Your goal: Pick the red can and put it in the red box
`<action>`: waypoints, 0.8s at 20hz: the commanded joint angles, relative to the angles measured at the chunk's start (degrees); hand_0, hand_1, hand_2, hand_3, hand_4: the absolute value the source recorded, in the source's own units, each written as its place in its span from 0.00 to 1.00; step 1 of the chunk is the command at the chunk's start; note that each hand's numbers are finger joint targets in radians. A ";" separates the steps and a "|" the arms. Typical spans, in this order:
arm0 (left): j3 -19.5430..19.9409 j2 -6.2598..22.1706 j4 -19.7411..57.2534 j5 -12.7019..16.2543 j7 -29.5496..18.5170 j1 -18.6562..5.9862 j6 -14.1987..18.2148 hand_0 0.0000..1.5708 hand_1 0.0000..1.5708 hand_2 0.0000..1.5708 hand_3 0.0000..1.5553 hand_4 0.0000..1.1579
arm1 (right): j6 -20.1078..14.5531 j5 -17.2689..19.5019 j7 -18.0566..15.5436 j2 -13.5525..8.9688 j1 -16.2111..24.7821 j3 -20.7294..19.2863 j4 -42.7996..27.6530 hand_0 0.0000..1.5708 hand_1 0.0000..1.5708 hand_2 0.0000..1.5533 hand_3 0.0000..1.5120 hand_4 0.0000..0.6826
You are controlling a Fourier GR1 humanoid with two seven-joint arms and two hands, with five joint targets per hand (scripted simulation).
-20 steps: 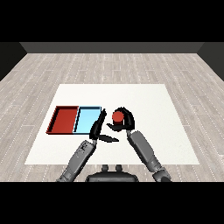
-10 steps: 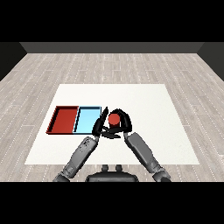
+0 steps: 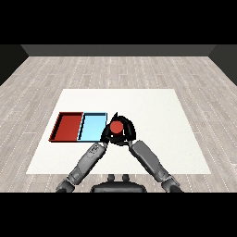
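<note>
The red can (image 3: pixel 116 126) is upright, just off the right edge of the light blue tray (image 3: pixel 92 114). My right hand (image 3: pixel 127 133) is curled round the can from the right and behind. My left hand (image 3: pixel 106 137) lies close against the can's left side, its fingers relaxed and holding nothing. Left of the blue tray lies the red tray (image 3: pixel 68 114), with nothing in it. The can's lower part is hidden by the two hands.
Both trays sit side by side on the left half of the white table (image 3: pixel 157 111). My two forearms come up from the bottom edge and meet near the can. Grey wooden floor surrounds the table.
My right hand has carried the red can leftwards, from right of the trays up to the blue tray's right edge. The left hand has moved right, up to the can.
</note>
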 commanded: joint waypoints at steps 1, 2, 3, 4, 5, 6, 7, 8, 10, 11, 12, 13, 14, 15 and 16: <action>-2.15 -0.10 -3.26 0.18 1.51 0.50 2.01 0.00 0.00 0.00 0.00 0.00 | 1.73 -0.79 -0.79 0.07 -1.34 -1.51 1.52 0.93 0.93 0.93 0.92 0.85; -3.63 -0.10 -2.49 0.69 -1.21 2.71 1.63 0.00 0.00 0.00 0.00 0.00 | 0.73 -1.95 -3.78 0.07 -1.67 -0.07 3.77 0.92 0.92 0.93 0.92 0.81; -2.87 -0.09 -6.22 -1.18 5.42 0.66 2.37 0.00 0.00 0.00 0.00 0.00 | -6.13 -4.49 -5.86 0.06 0.46 7.65 1.60 0.93 0.93 0.93 0.92 0.80; -1.31 -0.07 0.73 1.80 -0.17 -2.57 3.42 0.00 0.00 0.00 0.00 0.00 | -1.86 0.76 3.04 0.06 -1.17 0.86 -2.81 0.93 0.93 0.94 0.93 0.77; -3.20 -0.07 -3.22 -2.15 4.59 0.27 6.72 0.00 0.00 0.00 0.00 0.20 | -2.45 -3.57 -5.19 0.06 -2.50 3.48 4.98 0.94 0.94 0.94 0.93 0.75; -2.19 -0.07 1.61 -0.51 2.86 -5.34 8.51 0.00 0.00 0.00 0.00 0.37 | -4.22 -2.16 -1.08 0.05 -0.88 4.35 -1.45 0.95 0.95 0.94 0.93 0.74; -6.30 -0.05 -5.88 -2.70 7.65 -2.04 12.57 0.49 0.49 0.50 0.00 0.48 | -2.60 -1.06 -1.21 0.04 0.90 4.38 -1.69 0.96 0.96 0.94 0.93 0.75; -8.22 -0.03 -1.92 -0.96 4.93 -2.23 13.44 0.46 0.46 0.48 0.16 0.59 | -1.46 -2.51 -2.66 0.03 -0.65 2.17 -0.19 0.97 0.97 0.94 0.93 0.76; -4.21 -0.01 -2.76 -2.19 3.29 1.13 9.76 0.82 0.82 0.84 0.80 0.74 | -4.84 -2.44 0.17 0.02 -0.37 5.94 -3.14 0.96 0.96 0.94 0.93 0.77; -5.79 -0.01 -2.90 -1.22 2.87 1.50 9.23 0.99 0.99 0.94 0.89 0.75 | -4.66 -2.64 -3.77 0.01 1.10 8.09 -0.78 0.96 0.96 0.94 0.93 0.77; -5.27 0.00 1.95 2.35 0.66 -0.80 9.53 1.00 1.00 0.97 0.91 0.78 | -2.28 -0.14 1.36 -0.20 1.42 2.61 -5.45 0.95 0.95 0.93 0.92 0.76; -6.00 -0.01 3.58 3.05 0.44 -3.46 10.79 1.00 1.00 0.99 0.93 0.82 | -5.47 -3.77 -1.31 0.00 -2.26 6.47 -0.49 0.95 0.95 0.93 0.92 0.76; -4.49 0.00 -0.12 0.60 4.40 -2.14 10.73 1.00 1.00 0.98 0.94 0.84 | -0.40 -1.96 -4.43 0.00 2.54 3.84 -0.17 0.94 0.94 0.93 0.92 0.78; -5.36 0.00 3.92 2.35 1.53 -3.10 11.02 1.00 1.00 0.98 0.94 0.88 | -2.02 -3.86 -5.39 0.00 1.26 5.55 0.02 0.93 0.93 0.93 0.92 0.81; -6.40 0.00 0.30 -1.32 3.03 0.73 11.75 1.00 1.00 0.98 0.93 0.86 | -5.81 -2.43 -0.31 0.00 -2.82 5.72 -2.84 0.93 0.93 0.93 0.92 0.82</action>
